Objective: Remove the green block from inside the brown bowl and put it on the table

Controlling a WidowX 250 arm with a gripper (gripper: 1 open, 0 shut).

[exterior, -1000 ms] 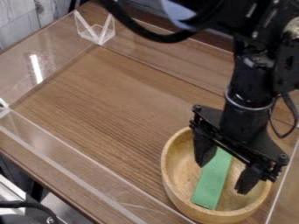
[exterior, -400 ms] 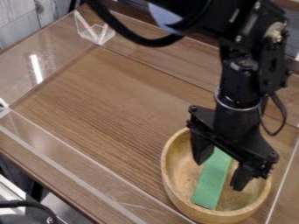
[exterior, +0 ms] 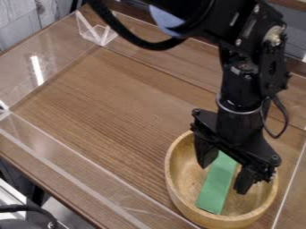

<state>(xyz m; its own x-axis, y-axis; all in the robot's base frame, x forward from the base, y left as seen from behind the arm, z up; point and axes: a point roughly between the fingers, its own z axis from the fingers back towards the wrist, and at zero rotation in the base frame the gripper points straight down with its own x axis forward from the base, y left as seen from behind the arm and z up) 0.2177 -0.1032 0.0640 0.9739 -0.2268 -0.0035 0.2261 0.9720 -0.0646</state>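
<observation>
Now: green block (exterior: 220,186) flat, bright, elongated | inside brown bowl (exterior: 180,179)

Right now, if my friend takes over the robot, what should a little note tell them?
Gripper: open, pointing down inside the round tan wooden bowl, fingers either side of the flat bright green block; no grip yet.
Green block: lying in the bowl, near end towards the front rim.
Brown wood-grain table: the bowl sits at its near right.
Done: gripper is lined up over the block.
Left: close on the block, lift it out, set it on the table.
</observation>
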